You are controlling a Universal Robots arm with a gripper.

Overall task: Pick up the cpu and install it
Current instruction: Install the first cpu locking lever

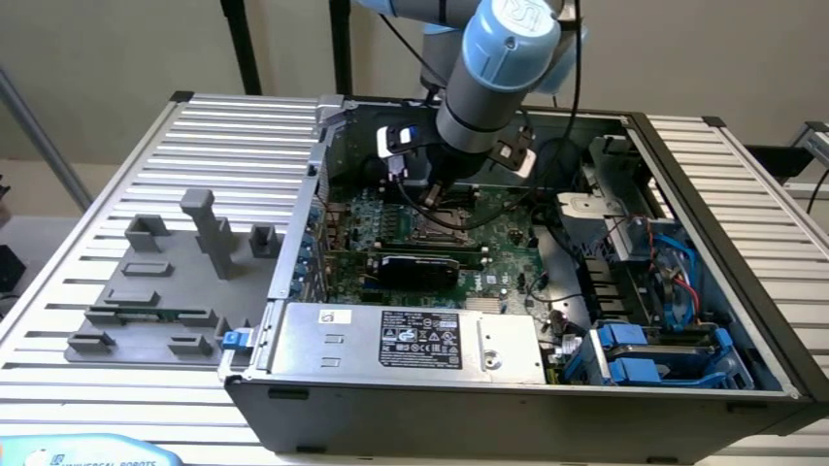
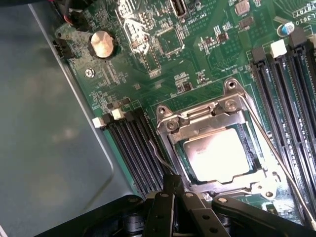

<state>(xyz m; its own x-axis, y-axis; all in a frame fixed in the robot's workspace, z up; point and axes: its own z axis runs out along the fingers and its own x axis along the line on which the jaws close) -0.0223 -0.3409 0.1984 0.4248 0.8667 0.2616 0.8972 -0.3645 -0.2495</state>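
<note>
The cpu [image 2: 217, 155], a flat square chip with a silvery top, lies inside the metal-framed socket [image 2: 197, 118] on the green motherboard [image 2: 163, 64]. My gripper [image 2: 172, 183] is shut, its dark fingers pressed together with nothing visibly held, and its tip sits just beside the socket frame's corner, close to a thin wire lever [image 2: 162, 160]. In the exterior view the arm reaches down into the open grey computer case [image 1: 518, 408], with the gripper [image 1: 434, 199] low over the socket [image 1: 438, 229].
Black memory slots [image 2: 136, 148] flank the socket, with more slots [image 2: 286, 84] on the other side and a coin battery [image 2: 102, 43] further off. A power supply [image 1: 402, 340] and blue drive bays [image 1: 647, 354] fill the case front. A grey fixture [image 1: 162, 282] stands at the exterior view's left.
</note>
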